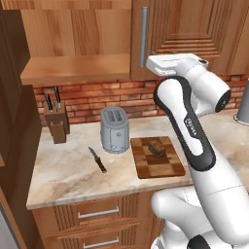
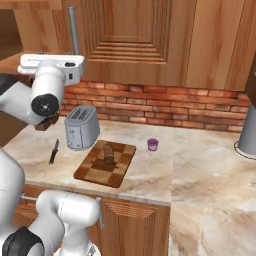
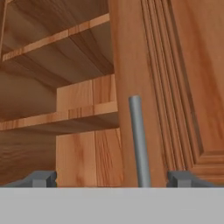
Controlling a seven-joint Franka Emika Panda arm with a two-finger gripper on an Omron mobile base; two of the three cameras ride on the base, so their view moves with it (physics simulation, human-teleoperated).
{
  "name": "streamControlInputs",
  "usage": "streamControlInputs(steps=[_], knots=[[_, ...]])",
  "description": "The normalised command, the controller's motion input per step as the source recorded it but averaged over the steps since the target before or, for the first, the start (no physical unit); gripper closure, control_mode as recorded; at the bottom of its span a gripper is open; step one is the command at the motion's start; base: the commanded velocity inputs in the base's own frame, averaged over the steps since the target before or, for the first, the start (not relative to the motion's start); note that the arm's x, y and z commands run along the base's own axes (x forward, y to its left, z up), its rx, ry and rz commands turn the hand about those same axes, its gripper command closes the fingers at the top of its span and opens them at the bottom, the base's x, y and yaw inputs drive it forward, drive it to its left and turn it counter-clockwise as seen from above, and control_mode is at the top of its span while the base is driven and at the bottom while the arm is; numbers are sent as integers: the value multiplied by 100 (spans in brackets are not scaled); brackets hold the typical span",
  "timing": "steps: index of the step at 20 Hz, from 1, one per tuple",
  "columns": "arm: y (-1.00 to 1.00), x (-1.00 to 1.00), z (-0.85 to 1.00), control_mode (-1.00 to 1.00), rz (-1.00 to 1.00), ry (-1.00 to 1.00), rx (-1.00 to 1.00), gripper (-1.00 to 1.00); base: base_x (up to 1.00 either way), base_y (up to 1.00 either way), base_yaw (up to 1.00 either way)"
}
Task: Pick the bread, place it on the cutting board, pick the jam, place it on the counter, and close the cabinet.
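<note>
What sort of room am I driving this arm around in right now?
A kitchen, rendered rather than real. A marbled stone counter backed by red brick carries a toaster, a knife block and a cutting board with bread on it; a wooden upper cabinet hangs above.

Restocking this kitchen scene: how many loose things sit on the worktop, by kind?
Toaster: 1
Knife block: 1
Loose knife: 1
Cutting board: 1
Bread: 1
Jam jar: 1
Grey cylinder: 1
Total: 7
</note>
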Motion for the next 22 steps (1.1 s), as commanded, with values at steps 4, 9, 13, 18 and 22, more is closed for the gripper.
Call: streamControlInputs(steps=[4, 9, 13, 18, 22], knots=[[1, -42, 31, -100, -9, 10, 0, -100, 0, 0, 0], [1, -49, 27, -100, -9, 11, 0, -100, 0, 0, 0], [2, -55, 17, -100, -8, 11, 0, -100, 0, 0, 0], [3, -54, 12, -100, -8, 10, 0, -100, 0, 0, 0], [6, -57, 10, -100, -9, 11, 0, -100, 0, 0, 0]])
